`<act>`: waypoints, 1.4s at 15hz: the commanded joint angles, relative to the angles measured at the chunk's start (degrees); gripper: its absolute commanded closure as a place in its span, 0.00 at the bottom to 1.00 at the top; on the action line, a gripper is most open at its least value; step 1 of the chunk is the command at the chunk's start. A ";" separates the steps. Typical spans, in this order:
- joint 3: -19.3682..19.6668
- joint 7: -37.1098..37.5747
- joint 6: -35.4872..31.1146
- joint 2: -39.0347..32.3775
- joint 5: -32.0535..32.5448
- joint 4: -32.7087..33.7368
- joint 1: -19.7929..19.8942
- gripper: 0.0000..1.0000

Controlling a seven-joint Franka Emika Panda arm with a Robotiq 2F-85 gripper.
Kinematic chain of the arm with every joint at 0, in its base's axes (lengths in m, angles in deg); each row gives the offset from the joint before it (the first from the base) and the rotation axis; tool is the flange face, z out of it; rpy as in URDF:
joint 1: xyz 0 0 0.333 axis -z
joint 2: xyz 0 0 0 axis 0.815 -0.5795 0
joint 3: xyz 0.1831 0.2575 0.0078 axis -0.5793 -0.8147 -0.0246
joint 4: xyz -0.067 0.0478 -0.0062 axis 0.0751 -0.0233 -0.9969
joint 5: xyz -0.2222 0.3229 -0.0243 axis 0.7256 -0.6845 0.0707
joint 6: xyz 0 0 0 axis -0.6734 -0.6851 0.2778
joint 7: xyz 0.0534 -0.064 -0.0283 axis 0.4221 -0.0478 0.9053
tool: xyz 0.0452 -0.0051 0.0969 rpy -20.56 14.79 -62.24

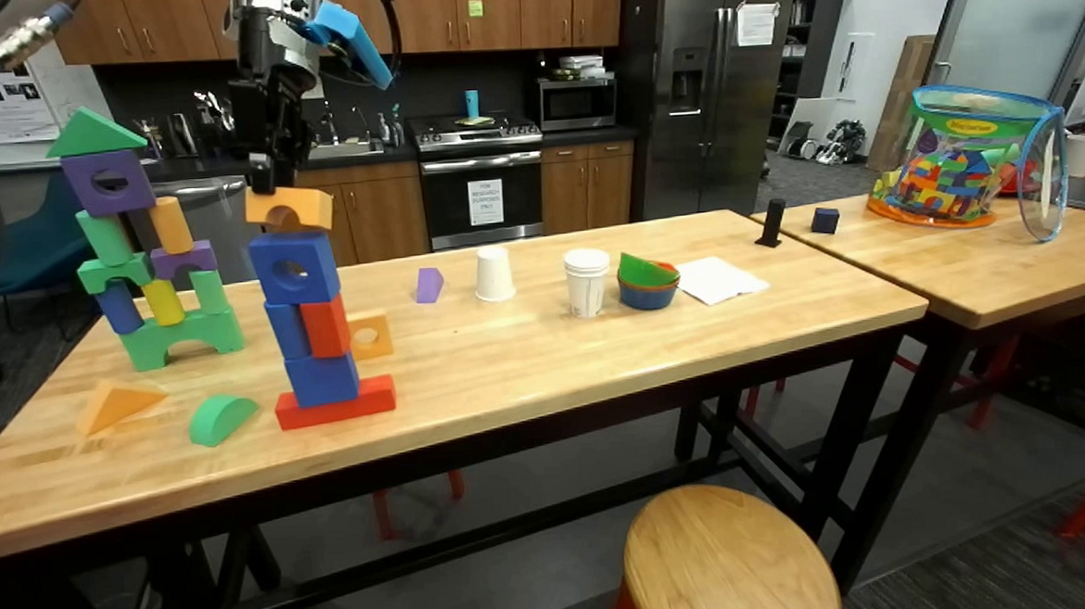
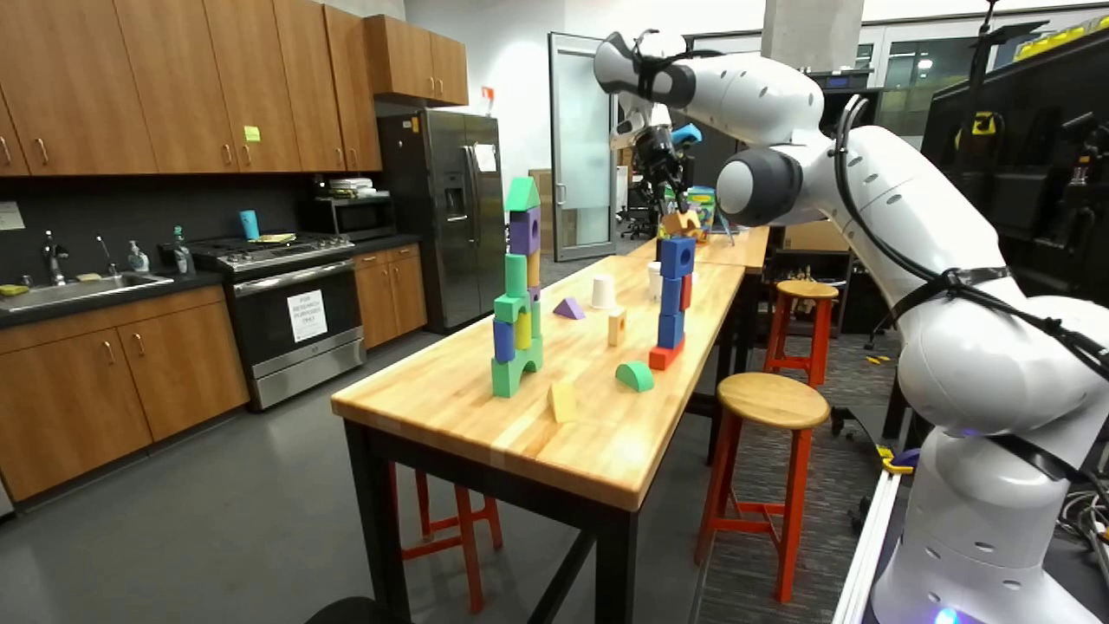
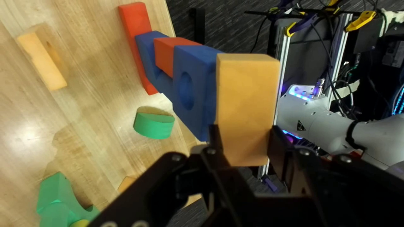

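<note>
Orange foam-looking arch block (image 1: 303,202): at the top of the red-and-blue block tower (image 2: 671,295); slightly tilted in an exterior view, its gripped end higher; whether it touches the square blue block with a round hole (image 1: 320,270) beneath, I cannot tell
Black two-fingered hand (image 3: 245,135): pinching the arch block by one end, a finger against either side
Tower topping: setting the arch block down seems to be the step in hand; the next move likely calls for levelling it, then easing the fingers apart without sideways drag
Pale wooden surface (image 1: 527,370): the red bar (image 1: 344,410) under the tower lies near its long edge; a knock that way could send blocks over
Multicoloured block tower (image 2: 515,276): beside, with a gap between; green half-round block (image 1: 222,421) near the red bar, white cup (image 1: 495,275) well apart; upwards looks the freest way out
</note>
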 commanded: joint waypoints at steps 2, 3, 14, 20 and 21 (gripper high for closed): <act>1.35 -0.74 -1.16 2.75 1.57 -0.57 -0.60 0.85; 0.80 0.11 -1.30 1.99 0.21 -1.21 -0.11 0.60; 0.80 0.06 -1.25 2.59 0.02 -1.59 -0.11 0.85; 0.87 0.83 -0.22 1.18 0.02 0.83 -0.24 0.85; 0.94 0.96 -0.38 1.38 0.08 0.98 -0.22 0.85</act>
